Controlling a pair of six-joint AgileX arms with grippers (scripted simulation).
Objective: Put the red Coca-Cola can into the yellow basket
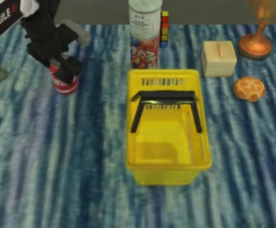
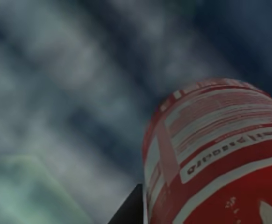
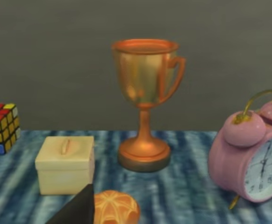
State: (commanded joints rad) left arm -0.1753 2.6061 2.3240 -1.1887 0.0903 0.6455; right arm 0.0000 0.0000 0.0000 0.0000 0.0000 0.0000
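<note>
Left gripper (image 1: 68,68) is right down over the can (image 1: 65,83), near the far left corner of the tabletop (image 1: 57,166), and the dark fingers straddle the can's top. From above they look closed in around it, but whether they are truly clamped I cannot tell; the left wrist view shows the can's red wall filling the lower right and one dark finger (image 2: 129,210) touching its side.

The can stands upright, long axis vertical, straight beneath the claw. So the key relation is the basket (image 1: 169,164): it sits in the middle of the tabletop, well apart from the can, toward the right. Its black handles (image 1: 165,99) are folded across the far half of the opening, leaving the near half free. My call: the can has to go up, then across to the right and down into that open near half, clear of the handles.

Left arm is plainly the nearer one. The right gripper is out of the top view; one dark finger (image 3: 75,207) shows in its wrist view, pointed toward the far right corner of the tabletop, facing a bun (image 3: 115,207), a cream box (image 3: 65,163), a trophy (image 3: 145,93), a pink clock (image 3: 253,158) and a cube (image 3: 1,127).

Writing: white label blocks on the can, too blurred to read. "AGILE" shows on the left arm (image 1: 5,14). The white canister (image 1: 145,33) at the far edge carries small print, unreadable.
</note>
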